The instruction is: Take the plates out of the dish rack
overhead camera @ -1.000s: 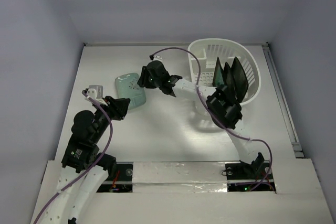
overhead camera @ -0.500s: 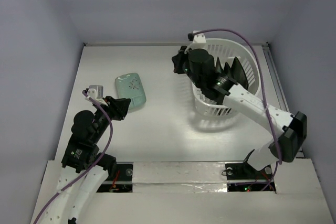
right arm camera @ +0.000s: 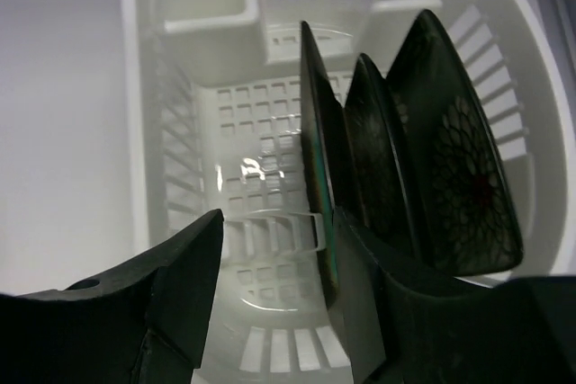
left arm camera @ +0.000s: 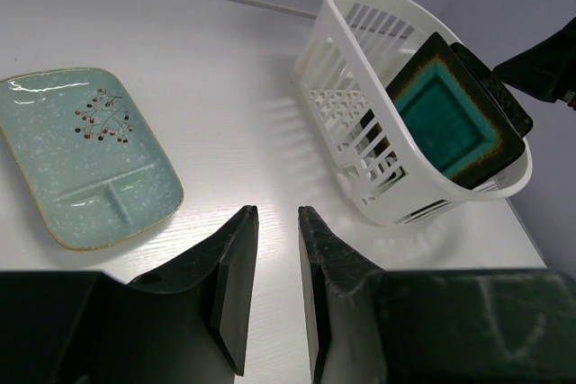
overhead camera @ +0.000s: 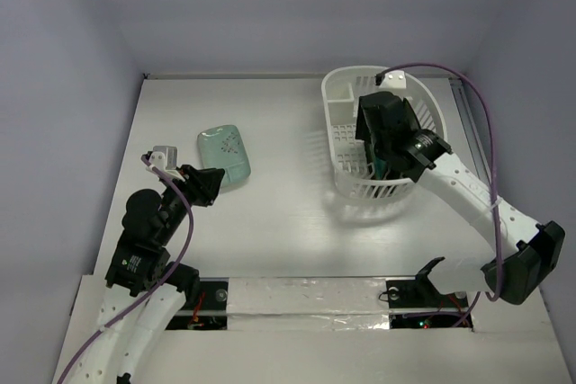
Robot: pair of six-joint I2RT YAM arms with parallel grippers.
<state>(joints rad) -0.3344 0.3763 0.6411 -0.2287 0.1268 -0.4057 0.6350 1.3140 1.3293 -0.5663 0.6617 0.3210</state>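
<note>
- While it hangs over the white plastic oval dish rack (right arm camera: 184, 123), the right gripper (right arm camera: 279, 222) gapes wide, its fingers flanking the upright dark-rimmed teal square plate (right arm camera: 317, 159).
- Beside that plate, 2 black flower-patterned plates (right arm camera: 459, 177) stand upright inside the rack.
- Left of the rack, well apart, the pale mint-green speckled plate (left arm camera: 85, 155) lies flat on the white table (overhead camera: 270, 213).
- Further left of the rack, the left gripper (left arm camera: 276, 215) hovers, narrowly parted, holding nothing.

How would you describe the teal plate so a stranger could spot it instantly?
Look in the white dish rack at the table's far right. Of three plates standing on edge, the teal plate is leftmost: teal centre, dark rim, unlike the two flower-patterned black plates beside it.
</note>
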